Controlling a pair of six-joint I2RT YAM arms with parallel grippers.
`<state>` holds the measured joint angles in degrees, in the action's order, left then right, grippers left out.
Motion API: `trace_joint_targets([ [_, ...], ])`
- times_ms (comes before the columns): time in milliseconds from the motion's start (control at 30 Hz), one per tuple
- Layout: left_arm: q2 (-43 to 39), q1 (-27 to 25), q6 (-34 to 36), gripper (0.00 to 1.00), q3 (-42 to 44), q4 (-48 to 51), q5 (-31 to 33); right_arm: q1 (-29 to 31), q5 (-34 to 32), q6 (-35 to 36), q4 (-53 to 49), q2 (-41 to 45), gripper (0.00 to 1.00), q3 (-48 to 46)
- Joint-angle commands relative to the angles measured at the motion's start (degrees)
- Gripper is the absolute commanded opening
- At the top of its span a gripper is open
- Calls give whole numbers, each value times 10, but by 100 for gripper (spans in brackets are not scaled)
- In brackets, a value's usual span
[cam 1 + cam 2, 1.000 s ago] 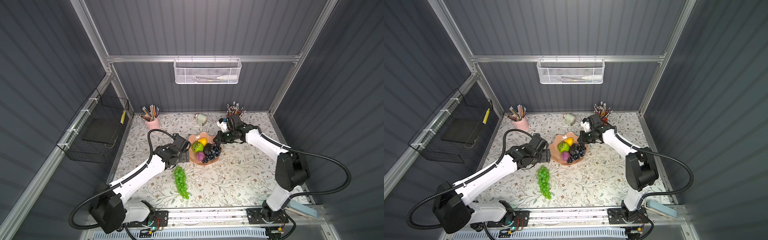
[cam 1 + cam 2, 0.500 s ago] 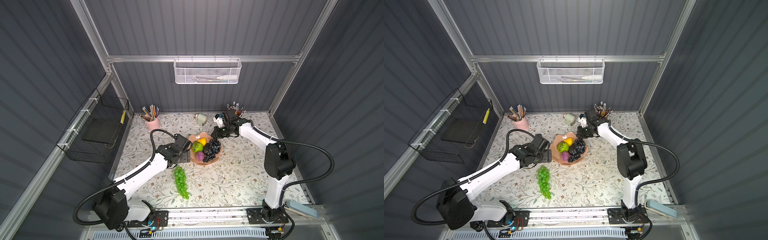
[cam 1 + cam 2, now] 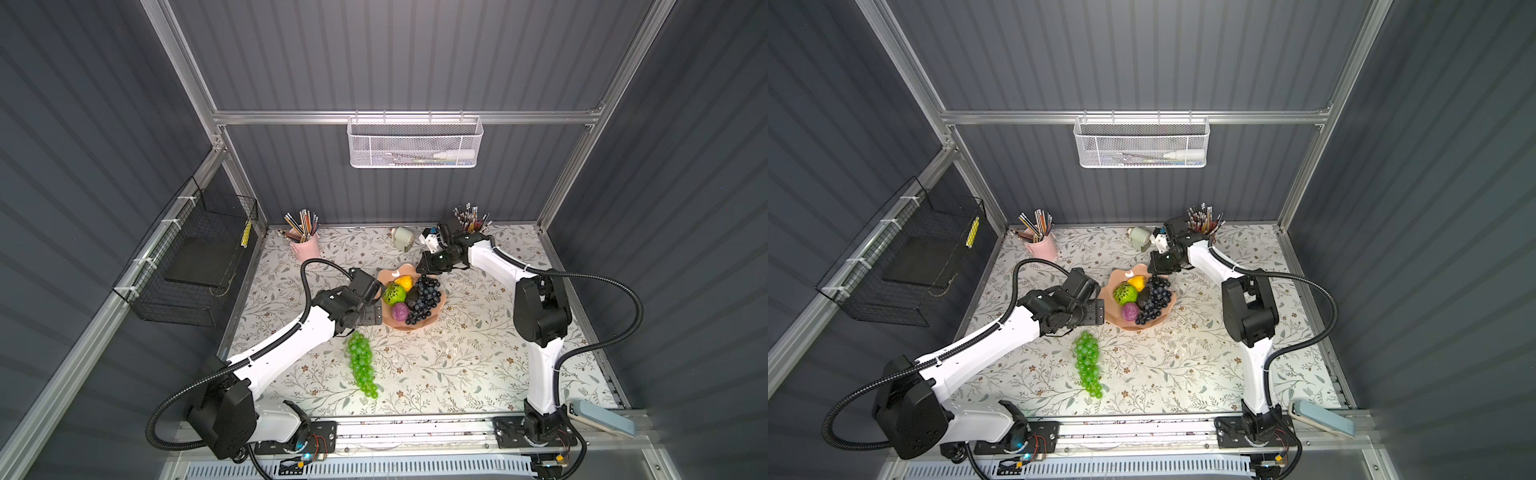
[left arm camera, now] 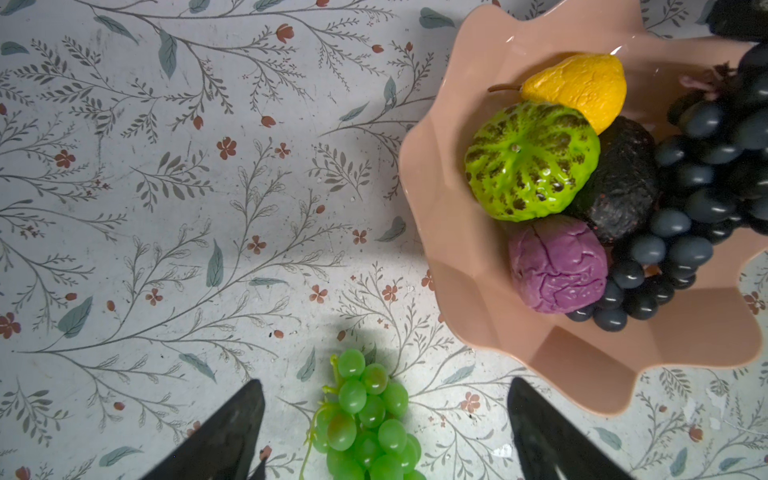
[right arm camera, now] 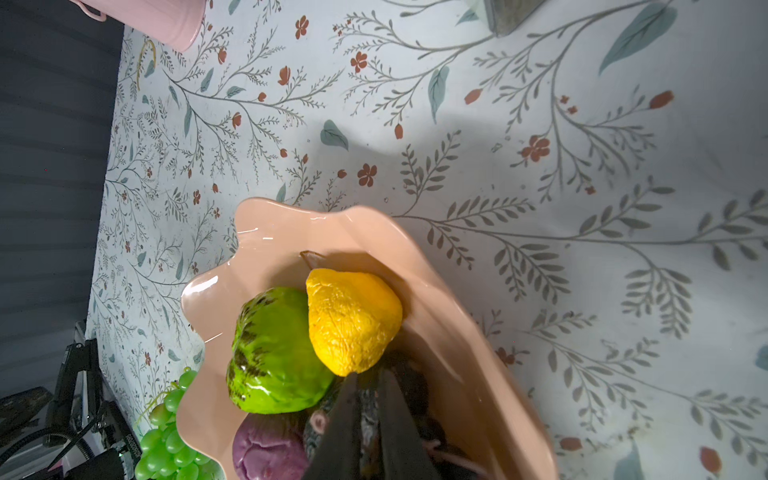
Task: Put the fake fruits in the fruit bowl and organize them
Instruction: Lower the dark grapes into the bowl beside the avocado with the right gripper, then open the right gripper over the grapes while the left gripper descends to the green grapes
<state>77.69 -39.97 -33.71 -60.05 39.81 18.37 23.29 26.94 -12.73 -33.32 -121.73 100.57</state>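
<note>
1. The green grape bunch (image 3: pixel 362 365) is lying on the floral tabletop (image 3: pixel 457 365), just beside the fruit bowl (image 3: pixel 409 327). It's the only fruit not in there yet.
2. I'm guessing it's light hollow plastic, floppy rather than stiff. The glossy round grapes are probably going to squirm out of a shallow pinch. So I'm thinking of closing across the thick end nearest the bowl, where the cluster is widest and a thin stalk is showing. The tail is likely going to dangle and swing.
3. The bowl is already holding the dark grape bunch (image 3: pixel 426 299), the bumpy green ball (image 3: pixel 394 294), the yellow pear (image 3: pixel 405 282), the purple lump (image 3: pixel 400 311) and the black avocado (image 3: pixel 412 297). The bare bit is sitting along the near side, so that's where I'm aiming.
4. My left pincer (image 4: pixel 385 382) is hovering right over that thick end, spread wide with nothing in it. The grapes are sitting between the fingers in the left wrist view.
5. My right pincer (image 5: pixel 369 374) is sitting at the bowl's far side above the dark grapes. Its fingers are nearly together with just a slit between them. Honestly I can't tell if it's pinching anything.
6. The bowl looks glossy and shallow, so I'm worrying about a draped bunch sliding back over that wavy rim.
</note>
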Motion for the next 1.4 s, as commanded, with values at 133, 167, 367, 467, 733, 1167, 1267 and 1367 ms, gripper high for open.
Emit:
trace_joint_targets([
  [133, -27, 1, -24, 93, 17, 43, -13, 1, 26, 13, -9, -24, 16, 33],
  [167, -30, 1, -28, 94, 17, 50, -13, 3, 28, 13, -10, -25, 18, 38],
  [367, -44, 1, -46, 91, 2, 127, -35, 13, -12, 36, -21, 24, 48, 49],
  [467, -45, 11, -47, 86, 3, 140, -76, 24, -39, 46, -17, 69, 53, 29],
  [733, -7, 79, -27, 73, 26, 84, -172, 61, -69, 24, 51, 203, 56, -118],
  [1167, 94, 154, 18, 66, 77, -35, -247, 117, -109, -11, 70, 251, 56, -247],
  [1267, 107, 156, 15, 59, 89, -57, -252, 123, -109, -15, 67, 243, 57, -246],
  [1367, 115, 155, 9, 53, 101, -79, -261, 126, -111, -15, 62, 238, 56, -243],
])
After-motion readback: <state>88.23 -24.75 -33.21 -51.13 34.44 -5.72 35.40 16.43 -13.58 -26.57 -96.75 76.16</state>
